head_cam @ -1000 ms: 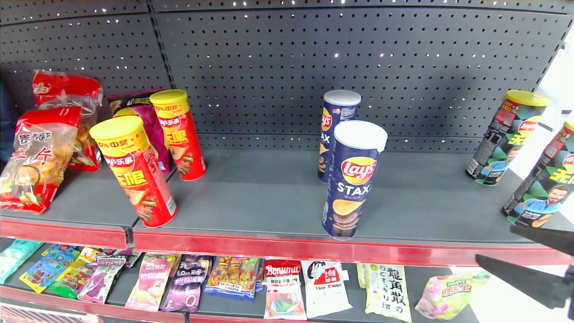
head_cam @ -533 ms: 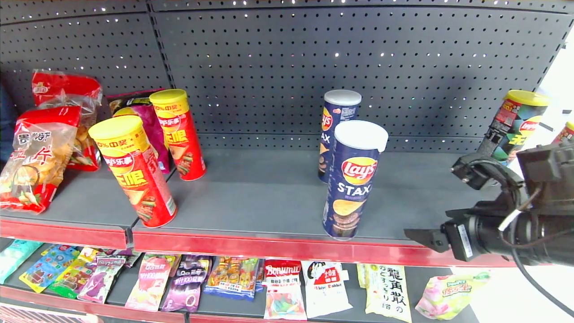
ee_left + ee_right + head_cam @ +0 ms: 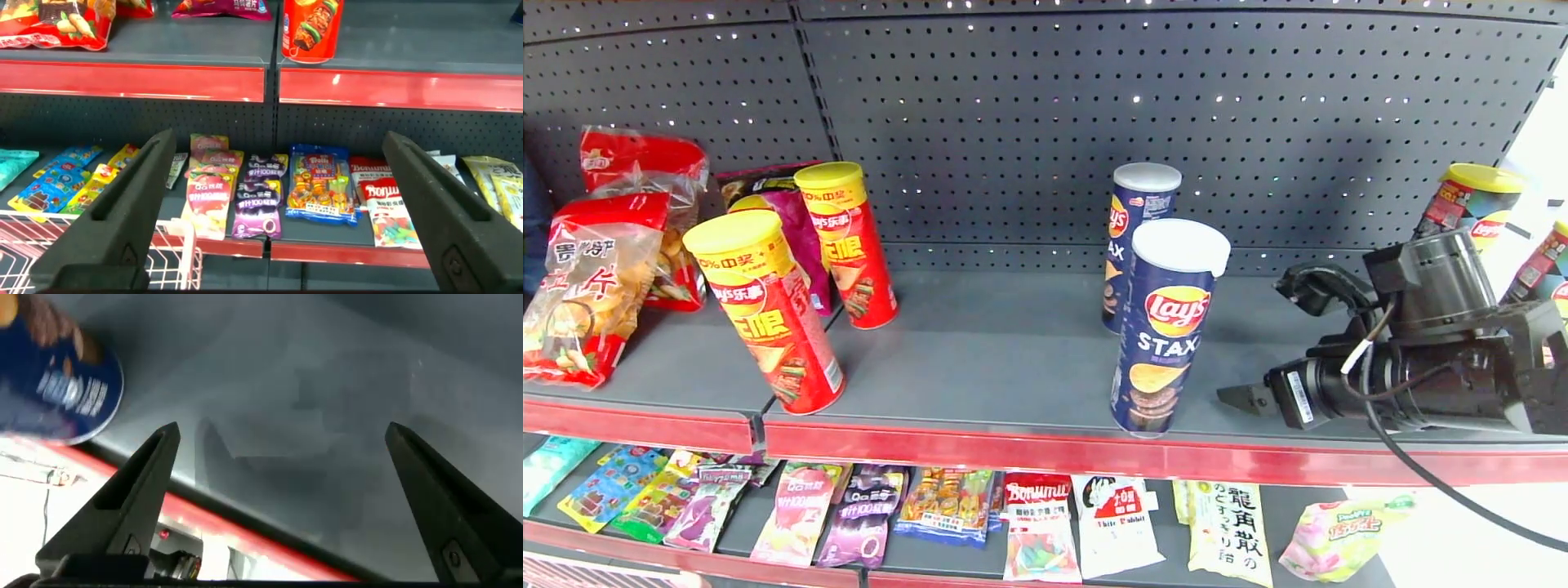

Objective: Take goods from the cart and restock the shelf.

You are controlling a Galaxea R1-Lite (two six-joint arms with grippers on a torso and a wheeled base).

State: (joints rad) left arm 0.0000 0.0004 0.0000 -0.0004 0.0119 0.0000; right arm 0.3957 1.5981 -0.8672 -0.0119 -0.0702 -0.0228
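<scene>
My right gripper (image 3: 1236,398) hovers low over the grey shelf (image 3: 996,359), pointing left, a short way right of the front blue chip can (image 3: 1168,327). In the right wrist view the gripper (image 3: 282,433) is open with nothing between its fingers, and the blue can (image 3: 57,376) stands off to one side. A second blue can (image 3: 1135,237) stands behind the first. My left gripper (image 3: 278,139) is open and empty, held lower down in front of the bottom shelf of snack packs (image 3: 261,204).
Two red cans (image 3: 764,314) (image 3: 845,245) and chip bags (image 3: 596,286) fill the shelf's left. Two green-black cans (image 3: 1466,200) stand at the right, partly hidden by my right arm. The shelf's red lip (image 3: 1045,453) runs along the front. The cart's white wire (image 3: 176,261) shows below my left gripper.
My right arm has come in from the lower right corner and swung left over the shelf towards the front blue can, covering the green-black cans. The cans have not moved.
</scene>
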